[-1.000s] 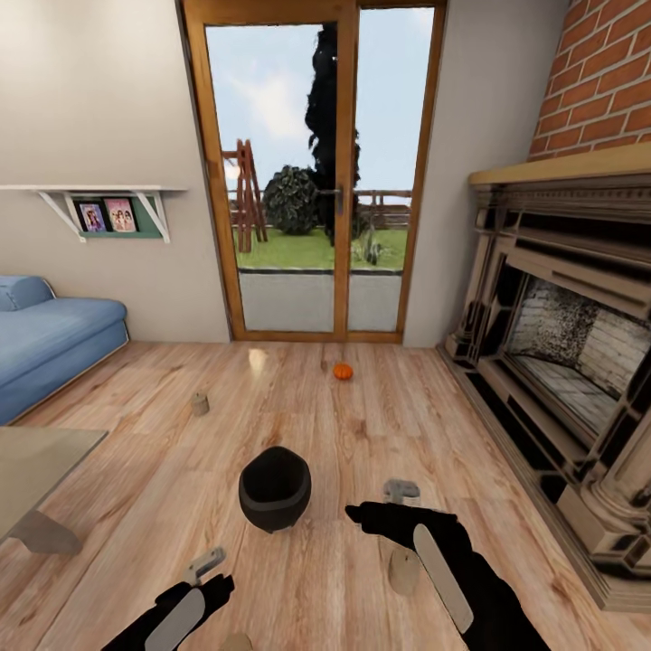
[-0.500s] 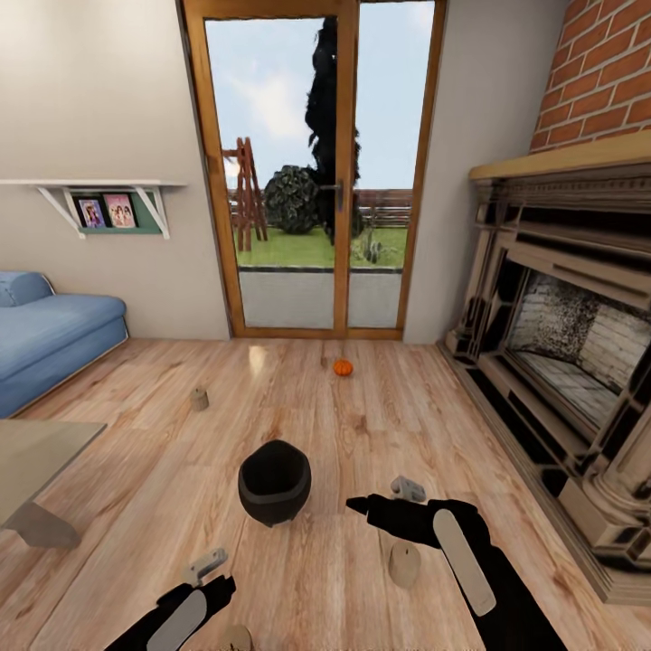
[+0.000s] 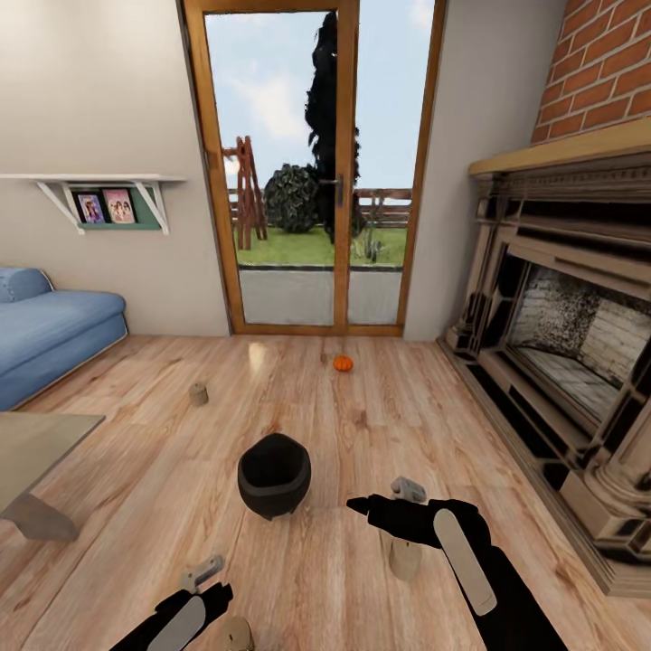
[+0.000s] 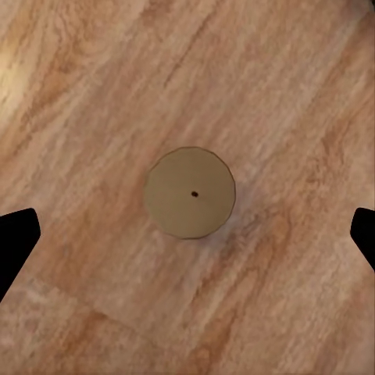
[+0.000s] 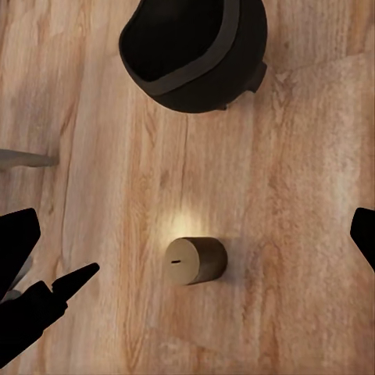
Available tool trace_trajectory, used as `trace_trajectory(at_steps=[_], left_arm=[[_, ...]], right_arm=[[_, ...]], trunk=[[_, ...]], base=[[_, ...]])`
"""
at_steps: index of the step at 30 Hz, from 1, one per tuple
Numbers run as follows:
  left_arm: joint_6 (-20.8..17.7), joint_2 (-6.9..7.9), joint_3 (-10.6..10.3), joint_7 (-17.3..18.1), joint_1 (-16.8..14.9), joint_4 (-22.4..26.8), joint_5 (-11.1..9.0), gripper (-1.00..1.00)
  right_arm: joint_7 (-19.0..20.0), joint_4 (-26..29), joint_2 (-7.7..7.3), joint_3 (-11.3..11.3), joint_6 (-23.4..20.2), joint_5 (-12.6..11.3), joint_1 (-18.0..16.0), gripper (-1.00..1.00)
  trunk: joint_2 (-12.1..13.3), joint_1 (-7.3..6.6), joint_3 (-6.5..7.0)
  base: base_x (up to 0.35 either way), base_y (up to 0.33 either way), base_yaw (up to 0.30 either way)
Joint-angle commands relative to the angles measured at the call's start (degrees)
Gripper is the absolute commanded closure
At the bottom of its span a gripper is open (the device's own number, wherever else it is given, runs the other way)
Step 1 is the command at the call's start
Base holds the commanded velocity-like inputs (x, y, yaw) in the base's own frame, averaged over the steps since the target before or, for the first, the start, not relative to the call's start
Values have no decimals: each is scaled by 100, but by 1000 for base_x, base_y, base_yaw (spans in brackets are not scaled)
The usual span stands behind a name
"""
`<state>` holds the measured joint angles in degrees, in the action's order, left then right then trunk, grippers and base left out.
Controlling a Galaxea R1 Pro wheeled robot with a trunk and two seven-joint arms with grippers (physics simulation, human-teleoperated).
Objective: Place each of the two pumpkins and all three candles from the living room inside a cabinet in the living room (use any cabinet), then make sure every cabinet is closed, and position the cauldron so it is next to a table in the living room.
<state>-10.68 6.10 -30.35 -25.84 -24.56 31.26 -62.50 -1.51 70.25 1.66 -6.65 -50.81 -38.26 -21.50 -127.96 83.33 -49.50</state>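
The floor (image 3: 362,434) is light brown wood planks. A glass door (image 3: 312,172) at the back shows grass and sky. A blue sofa (image 3: 45,330) sits by one wall, and a brick fireplace (image 3: 570,353) fills the other side. The black cauldron (image 3: 274,475) stands on the floor in the middle. A small orange pumpkin (image 3: 343,363) lies near the door. One candle (image 3: 198,393) stands far off toward the sofa. The left gripper (image 4: 187,234) hangs wide apart over a second candle (image 4: 190,193). The right gripper (image 5: 187,242) is spread wide too, above a third candle (image 5: 195,260). A corner of the glass table (image 3: 36,452) shows near the sofa.
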Motion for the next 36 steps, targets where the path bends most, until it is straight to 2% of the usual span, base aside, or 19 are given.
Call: trace_trajectory(at_steps=[1,6,13,16,23,29,36], left_arm=[[-4,6,-41,-44,-5,14,-28,-100],[18,-18,-43,-44,-5,-67,-25,-100],[23,-199,-38,-44,-15,-150,-12,-100],[21,-217,-8,-44,-134,-134,-19,-100],[51,-229,8,-44,-183,-187,-24,-100],[392,-252,-27,-44,-189,-573,-21,-100],[482,-360,-48,-44,-189,-731,-10,-100]], right_arm=[[-16,7,1,-1,-22,-18,-3,-100],[-16,7,8,-22,-23,-18,-3,-100],[-16,68,-6,-8,-134,-19,-3,-100],[-16,81,-9,16,-240,-16,-3,-100],[-16,81,-8,20,-269,-15,-3,-100],[-16,83,-15,23,-272,-7,-3,-100],[-16,77,-16,16,-272,2,-3,-100]], trunk=[[-44,22,-24],[-245,131,-114],[-526,285,-240],[-646,351,-294],[-927,505,-419],[-1167,637,-527],[-1448,790,-653]], base=[[0,0,0],[0,0,0],[0,0,0],[0,0,0],[0,0,0],[0,0,0],[0,0,0]])
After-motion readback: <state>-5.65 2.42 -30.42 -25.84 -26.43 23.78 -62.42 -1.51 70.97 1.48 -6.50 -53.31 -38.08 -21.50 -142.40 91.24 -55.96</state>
